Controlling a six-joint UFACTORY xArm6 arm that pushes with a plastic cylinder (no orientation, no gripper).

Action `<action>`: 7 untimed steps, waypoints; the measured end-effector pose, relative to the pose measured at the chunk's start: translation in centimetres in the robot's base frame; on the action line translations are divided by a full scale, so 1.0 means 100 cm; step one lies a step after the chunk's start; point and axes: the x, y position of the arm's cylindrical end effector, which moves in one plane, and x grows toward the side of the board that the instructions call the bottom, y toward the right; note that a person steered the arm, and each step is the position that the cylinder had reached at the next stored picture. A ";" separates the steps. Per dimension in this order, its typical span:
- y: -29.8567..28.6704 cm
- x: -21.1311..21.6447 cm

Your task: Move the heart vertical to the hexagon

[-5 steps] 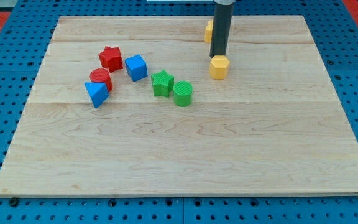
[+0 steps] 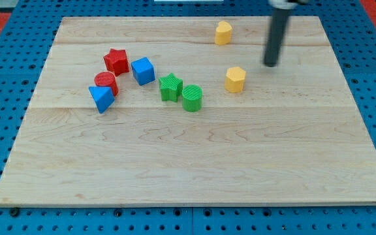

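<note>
A yellow heart block [image 2: 222, 32] sits near the top edge of the wooden board [image 2: 188, 163]. A yellow hexagon block [image 2: 235, 79] lies below it, slightly to the right. My tip [image 2: 269, 65] is the lower end of the dark rod, which is motion-blurred. It is to the right of the hexagon and a little higher, with a clear gap, touching no block. The heart is up and to the left of the tip.
A cluster lies at the left centre: red star [image 2: 116, 61], blue cube [image 2: 143, 70], red cylinder [image 2: 106, 82], blue triangle [image 2: 100, 98], green star [image 2: 170, 87], green cylinder [image 2: 192, 98].
My tip has moved right, away from the top of the hexagon. The hexagon has shifted slightly down and right. The heart, partly hidden by the rod before, now shows fully.
</note>
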 end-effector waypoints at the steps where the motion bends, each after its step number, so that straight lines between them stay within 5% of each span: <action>1: -0.003 0.020; 5: -0.138 0.038; 6: -0.118 0.011; 7: -0.061 -0.069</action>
